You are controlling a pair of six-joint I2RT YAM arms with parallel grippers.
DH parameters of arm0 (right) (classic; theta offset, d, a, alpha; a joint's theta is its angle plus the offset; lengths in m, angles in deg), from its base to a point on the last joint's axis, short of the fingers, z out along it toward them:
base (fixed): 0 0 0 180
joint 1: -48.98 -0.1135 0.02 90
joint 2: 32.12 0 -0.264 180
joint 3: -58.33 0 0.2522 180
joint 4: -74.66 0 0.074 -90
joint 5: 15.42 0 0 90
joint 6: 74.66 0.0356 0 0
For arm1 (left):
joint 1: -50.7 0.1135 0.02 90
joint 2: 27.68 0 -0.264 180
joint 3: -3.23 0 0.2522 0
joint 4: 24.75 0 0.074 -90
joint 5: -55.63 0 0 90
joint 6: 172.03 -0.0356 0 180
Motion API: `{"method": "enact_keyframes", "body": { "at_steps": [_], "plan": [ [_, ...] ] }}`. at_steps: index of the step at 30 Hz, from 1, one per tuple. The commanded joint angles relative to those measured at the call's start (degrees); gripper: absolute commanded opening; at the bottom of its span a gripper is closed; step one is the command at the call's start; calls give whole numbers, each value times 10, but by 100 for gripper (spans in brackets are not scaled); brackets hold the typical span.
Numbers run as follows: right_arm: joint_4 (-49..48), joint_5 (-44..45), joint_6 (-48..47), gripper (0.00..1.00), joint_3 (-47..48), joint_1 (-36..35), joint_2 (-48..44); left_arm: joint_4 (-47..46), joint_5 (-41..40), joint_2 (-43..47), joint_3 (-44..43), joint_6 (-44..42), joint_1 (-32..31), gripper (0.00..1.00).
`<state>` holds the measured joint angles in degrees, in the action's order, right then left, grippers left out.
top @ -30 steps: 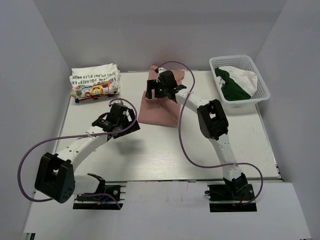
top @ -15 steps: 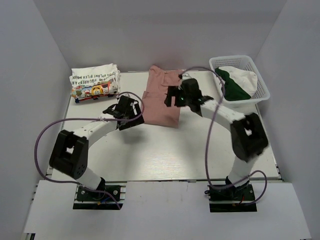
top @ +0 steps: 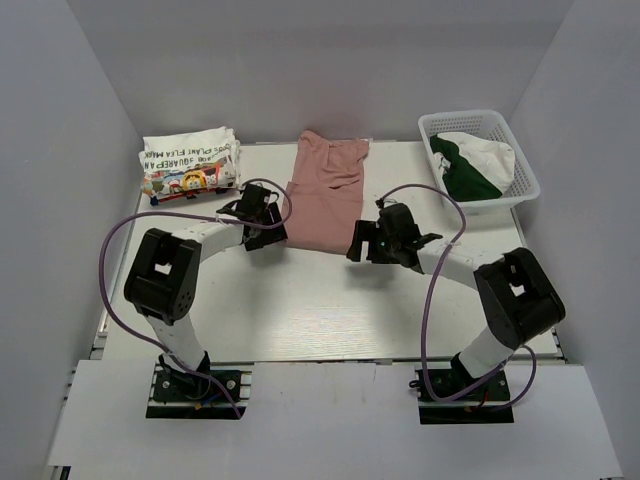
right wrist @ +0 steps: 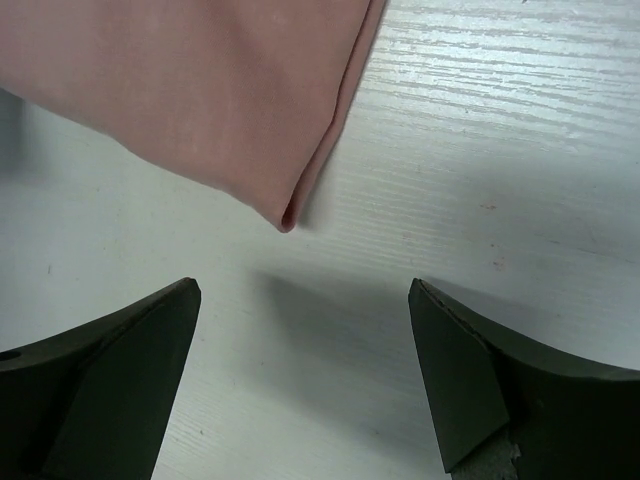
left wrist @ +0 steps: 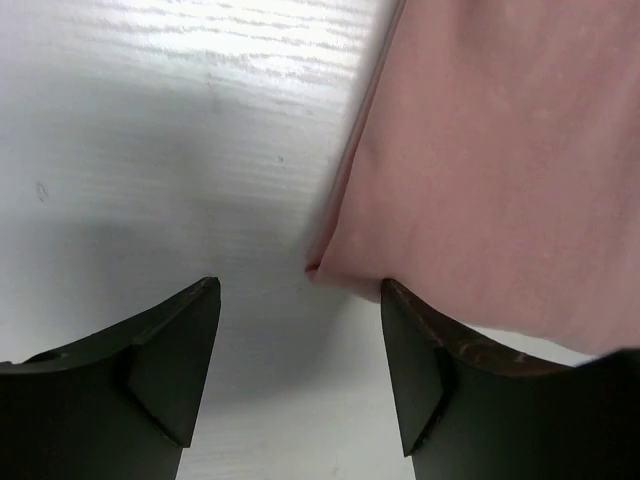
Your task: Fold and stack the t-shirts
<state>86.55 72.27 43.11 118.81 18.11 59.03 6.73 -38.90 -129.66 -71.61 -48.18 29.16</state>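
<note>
The left gripper (left wrist: 297,300) stands partly open and empty. The right gripper (right wrist: 302,290) gapes wide and is also empty. The likely failure is that the left jaws catch only one layer of the dusty-pink folded cotton t-shirt (left wrist: 480,150) or slip off it, since its corner sits near the middle of the gap, just beyond the fingertips. Uneven grips would skew the fold. In the right wrist view the other corner lies at upper centre, above the gap. Overhead, the shirt lies at upper middle of the white table (top: 300,310), and the folded white printed t-shirt (top: 190,165) is at upper left.

White wood-grain table (top: 320,310); plain grey walls (top: 300,60) on three sides; soft even light.
</note>
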Motion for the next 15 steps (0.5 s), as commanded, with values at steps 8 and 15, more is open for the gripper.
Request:
{"method": "enact_keyframes", "body": {
  "at_steps": [8, 15],
  "plan": [
    [-38, -17, 45, 90, 47, 0, 80, -50, 49, -34, -18, -12, 16, 60],
    [-56, -25, 76, 60, 59, 1, 121, -71, 90, -62, -5, -23, 16, 20]
  ]
}}
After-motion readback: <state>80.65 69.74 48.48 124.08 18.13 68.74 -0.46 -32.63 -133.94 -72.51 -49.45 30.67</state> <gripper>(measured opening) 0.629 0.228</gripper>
